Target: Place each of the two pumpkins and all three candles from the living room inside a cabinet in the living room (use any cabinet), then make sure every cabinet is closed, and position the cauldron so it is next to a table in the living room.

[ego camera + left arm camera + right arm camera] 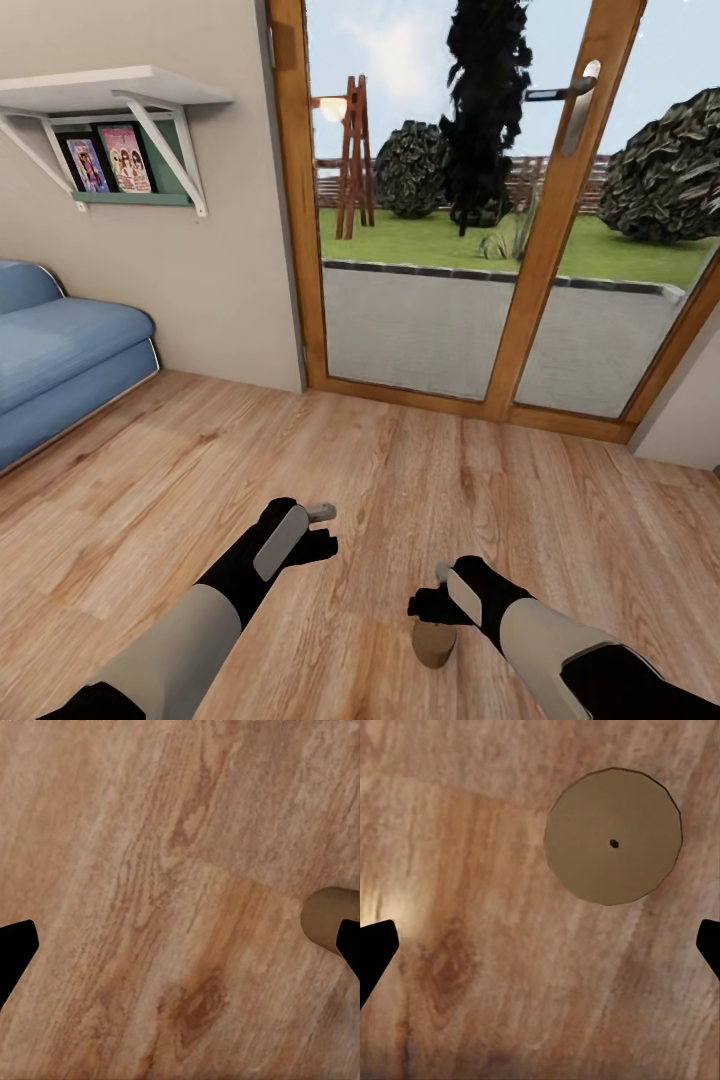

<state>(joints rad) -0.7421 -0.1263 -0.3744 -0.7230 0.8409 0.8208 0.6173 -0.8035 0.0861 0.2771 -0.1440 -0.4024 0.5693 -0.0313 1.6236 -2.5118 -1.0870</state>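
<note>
Head view: both arms extend low over the wood floor (200, 450), in the lower part of the frame. Left end effector (322, 530) sits lower centre-left; in the left wrist view its dark fingertips (15, 952) stand at opposite edges of the frame, set wide with bare floor between them. Right end effector (428, 600) sits lower centre-right, directly above one candle (434, 643) standing upright on the floor. Right wrist view: candle (613, 836) seen from above as an olive disc with a small wick dot, upper right of frame, beyond the widely spread fingertips (375, 952), not between them. Candle edge (328, 916) also shows at the right edge of the left wrist view. Background: glazed door (500, 200) centre-right, blue sofa (60, 350) at left, wall shelf (110, 100) upper left.
</note>
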